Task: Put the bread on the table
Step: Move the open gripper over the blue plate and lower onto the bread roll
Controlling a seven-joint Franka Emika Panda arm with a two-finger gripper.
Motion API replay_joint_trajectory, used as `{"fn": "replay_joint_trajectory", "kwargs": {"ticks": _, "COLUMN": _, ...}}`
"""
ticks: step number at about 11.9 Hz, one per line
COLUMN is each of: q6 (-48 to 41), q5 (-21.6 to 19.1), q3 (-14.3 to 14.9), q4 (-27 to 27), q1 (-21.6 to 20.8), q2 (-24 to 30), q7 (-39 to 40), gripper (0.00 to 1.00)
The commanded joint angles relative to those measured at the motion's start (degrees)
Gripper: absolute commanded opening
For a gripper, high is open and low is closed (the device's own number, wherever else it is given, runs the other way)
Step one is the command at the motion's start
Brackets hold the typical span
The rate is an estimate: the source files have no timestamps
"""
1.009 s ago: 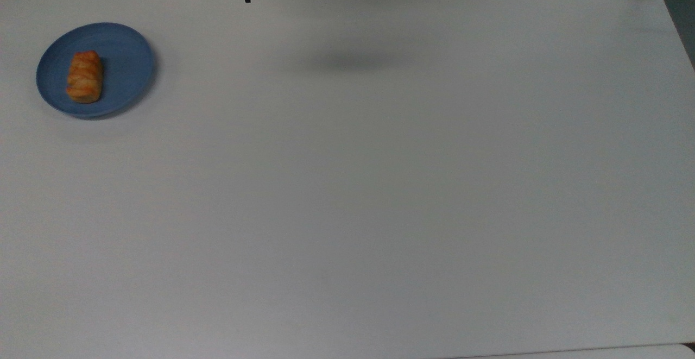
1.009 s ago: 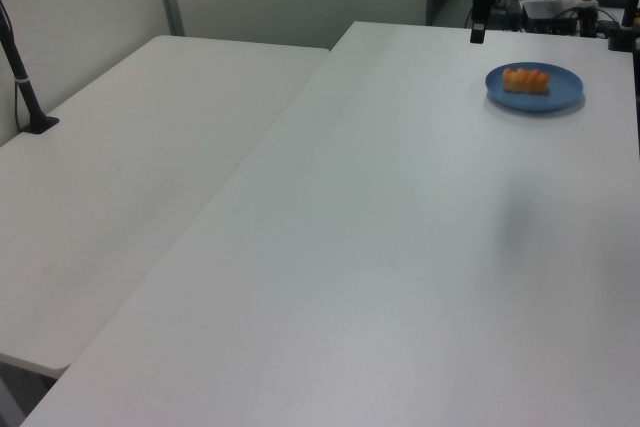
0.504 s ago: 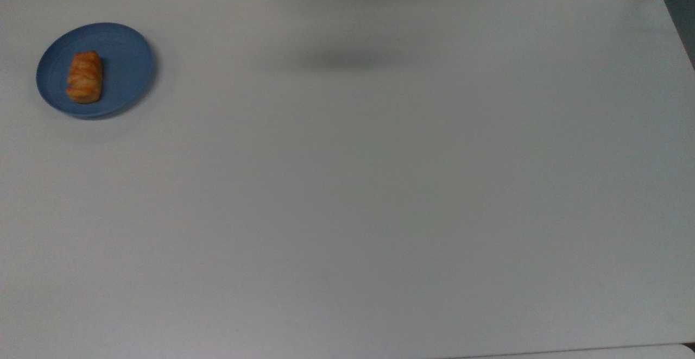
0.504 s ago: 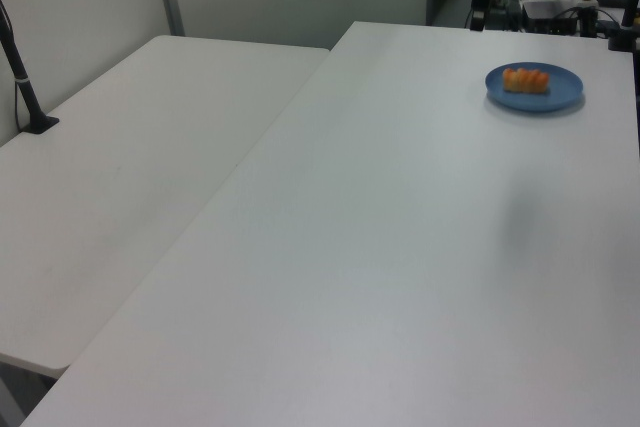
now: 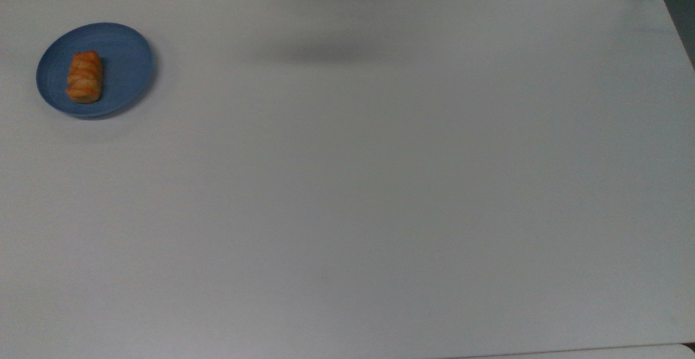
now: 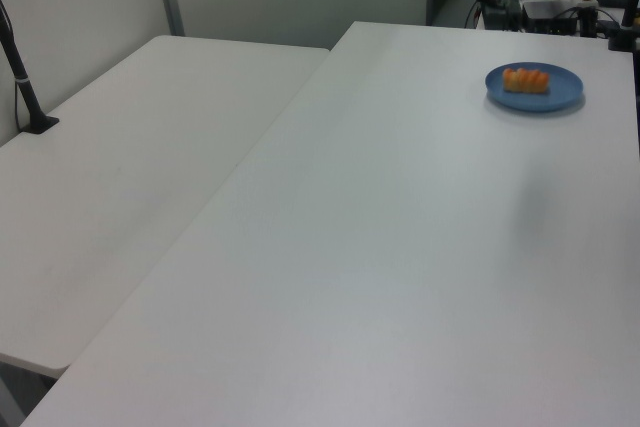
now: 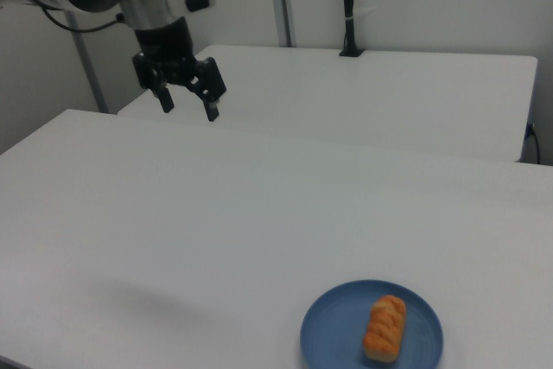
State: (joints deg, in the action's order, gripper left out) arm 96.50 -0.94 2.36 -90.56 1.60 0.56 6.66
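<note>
One bread [image 5: 84, 76], lying on the blue plate [image 5: 127, 63] near the top view's left table [image 5: 347, 196] edge, gripper [image 7: 187, 109] wide open, empty, well apart above: risks a shallow grasp slipping off ridged crust, or nudging the plate.

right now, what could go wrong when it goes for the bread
The bread lies loose on the blue plate; jaws closing off-centre could push it or drag the plate along. The plate sits near the table edge, so a shove might send it off. The open gripper hangs high and far away, leaving a long approach.
</note>
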Motion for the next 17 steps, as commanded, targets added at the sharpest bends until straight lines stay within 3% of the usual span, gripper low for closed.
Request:
{"fn": "replay_joint_trajectory", "kwargs": {"ticks": 1, "q6": -1.4, "q5": 1.0, "q3": 0.2, "q4": 3.3, "q1": 5.8, "q2": -3.8, "q7": 7.5, "gripper": 1.0}}
{"fn": "replay_joint_trajectory", "kwargs": {"ticks": 6, "q6": 1.0, "q5": 1.3, "q3": 0.4, "q4": 4.3, "q1": 18.2, "q2": -10.0, "q7": 27.8, "gripper": 1.0}}
{"fn": "replay_joint_trajectory", "kwargs": {"ticks": 10, "q6": 7.1, "q5": 0.6, "q3": 5.8, "q4": 2.5, "q1": 20.3, "q2": -15.7, "q7": 32.7, "gripper": 1.0}}
{"fn": "replay_joint_trajectory", "kwargs": {"ticks": 17, "q6": 21.3, "q5": 1.1, "q3": 6.2, "q4": -5.3, "q1": 21.6, "q2": -22.1, "q7": 32.6, "gripper": 1.0}}
